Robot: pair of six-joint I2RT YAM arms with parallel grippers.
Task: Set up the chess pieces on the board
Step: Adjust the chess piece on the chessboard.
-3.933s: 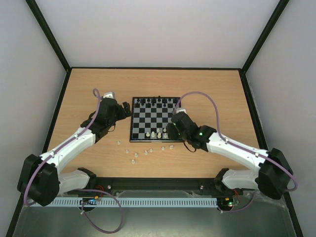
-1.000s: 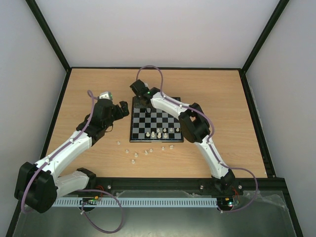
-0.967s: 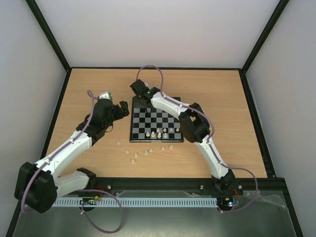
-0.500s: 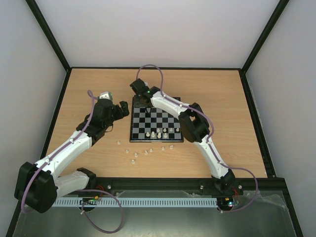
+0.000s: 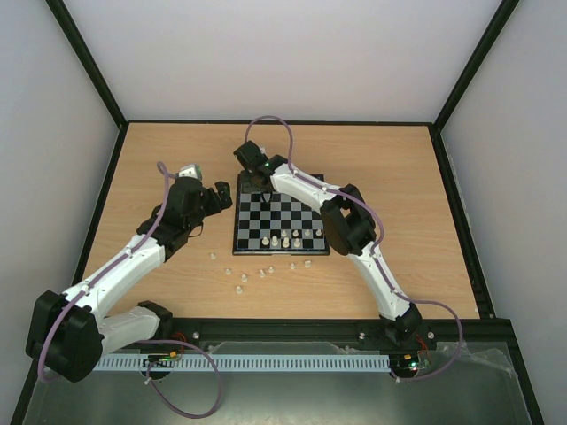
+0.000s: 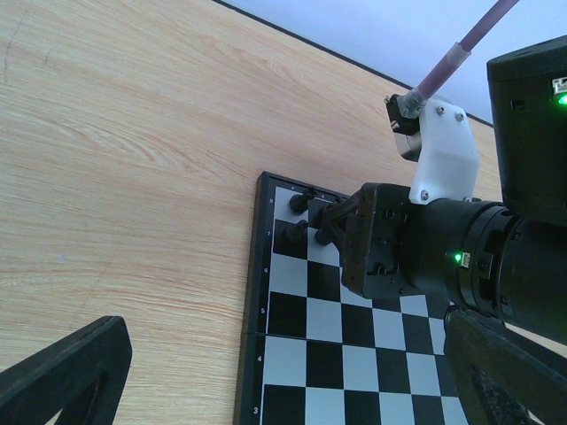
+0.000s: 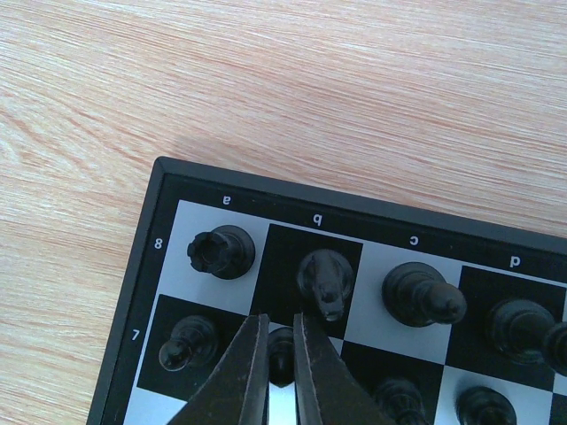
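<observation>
Right wrist shows the right gripper [image 7: 279,324] pinching a black pawn [image 7: 281,347] on the board [image 7: 147,266], toward the far edge of the counter [image 7: 372,80]: lift straight, clear of the black knight [image 7: 324,279]; left gripper [image 6: 283,341] hangs open.

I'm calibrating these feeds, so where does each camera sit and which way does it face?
Top external: above and behind the bases, looking down on the table and board; left arm and right arm show whole.
Left wrist: on the left arm, looking across the board's far-left corner; own open fingers at the bottom edge, right pincer ahead.
Right wrist: on the right arm, looking straight down at that corner; own fingers pinch a black pawn.
Shared: both wrist views show that corner's black pieces.
</observation>
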